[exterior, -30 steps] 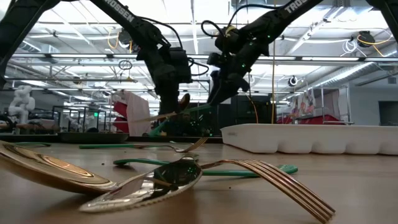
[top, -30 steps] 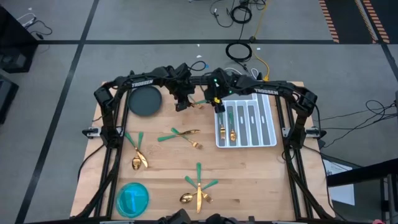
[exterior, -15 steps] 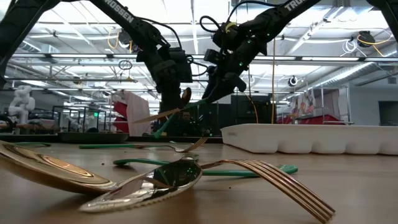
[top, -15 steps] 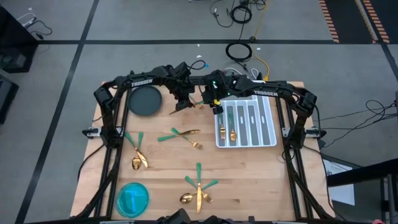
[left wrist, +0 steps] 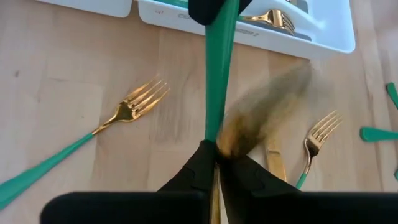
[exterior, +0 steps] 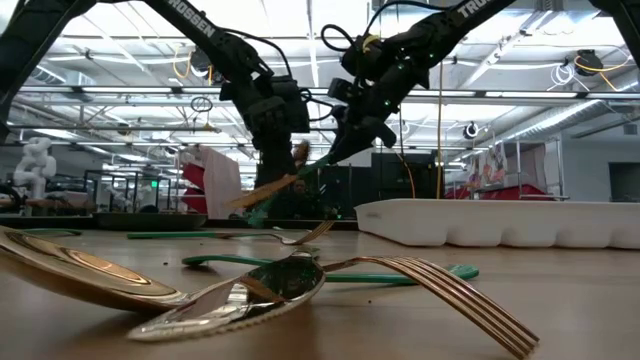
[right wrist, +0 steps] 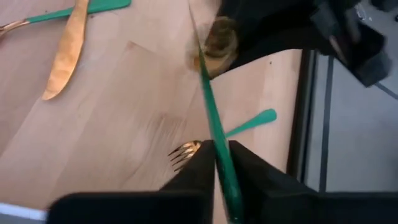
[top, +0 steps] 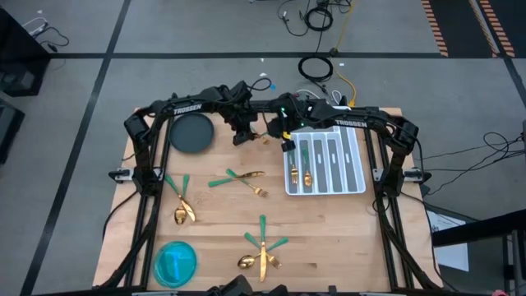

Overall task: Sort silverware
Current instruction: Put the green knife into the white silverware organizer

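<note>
- While both grippers pinch one knife (left wrist: 219,81) in mid-air, far side, left of the tray (top: 355,168), it behaves light, stiff, slick.
- Left gripper (left wrist: 217,163) clamps its gold blade; right gripper (right wrist: 217,151) has closed on the green handle, the better hold.

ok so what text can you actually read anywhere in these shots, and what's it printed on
"TROSSEN": on the left arm's upper link, high view.
"TROSSEN": on the right arm's link, high view.
"TROSSEN": partly cut off, on the right arm, low view.
Lettering on the left arm in the low view: "TROSSEN".
Room signs behind: too small.
</note>
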`<state>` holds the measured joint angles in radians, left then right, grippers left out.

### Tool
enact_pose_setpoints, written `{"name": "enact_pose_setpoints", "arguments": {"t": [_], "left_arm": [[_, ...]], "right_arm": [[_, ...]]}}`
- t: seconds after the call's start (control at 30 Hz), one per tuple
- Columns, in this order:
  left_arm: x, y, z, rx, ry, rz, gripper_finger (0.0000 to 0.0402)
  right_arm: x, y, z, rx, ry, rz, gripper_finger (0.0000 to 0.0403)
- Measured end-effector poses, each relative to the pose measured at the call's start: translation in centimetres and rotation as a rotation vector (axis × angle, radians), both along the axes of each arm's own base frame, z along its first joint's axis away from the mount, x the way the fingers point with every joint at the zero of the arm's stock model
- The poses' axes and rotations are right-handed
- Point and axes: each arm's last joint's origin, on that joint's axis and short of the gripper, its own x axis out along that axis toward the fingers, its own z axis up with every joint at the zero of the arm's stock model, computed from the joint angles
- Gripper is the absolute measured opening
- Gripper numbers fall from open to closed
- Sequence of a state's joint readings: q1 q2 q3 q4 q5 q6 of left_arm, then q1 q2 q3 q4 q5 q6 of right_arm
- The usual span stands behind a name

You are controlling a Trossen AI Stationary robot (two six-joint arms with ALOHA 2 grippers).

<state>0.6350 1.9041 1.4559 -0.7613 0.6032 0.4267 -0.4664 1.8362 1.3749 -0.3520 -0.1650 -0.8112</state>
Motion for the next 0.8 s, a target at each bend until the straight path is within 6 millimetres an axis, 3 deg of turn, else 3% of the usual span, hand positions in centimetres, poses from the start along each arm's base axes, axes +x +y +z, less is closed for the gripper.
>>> {"name": "enact_pose_setpoints", "arguments": {"t": [0.33,0.8], "left_arm": [[-0.2,0.7,0.0,0.058,0.020,0.037,0.0020],[-1.8,3.3,0.2,0.126,0.036,0.164,0.0022]], "right_arm": [[-0.2,-0.3,-0.2,-0.011,0.025,-0.061,0.0002],[0.9,-1.3,-4.9,0.003,0.130,-0.114,0.0001]]}}
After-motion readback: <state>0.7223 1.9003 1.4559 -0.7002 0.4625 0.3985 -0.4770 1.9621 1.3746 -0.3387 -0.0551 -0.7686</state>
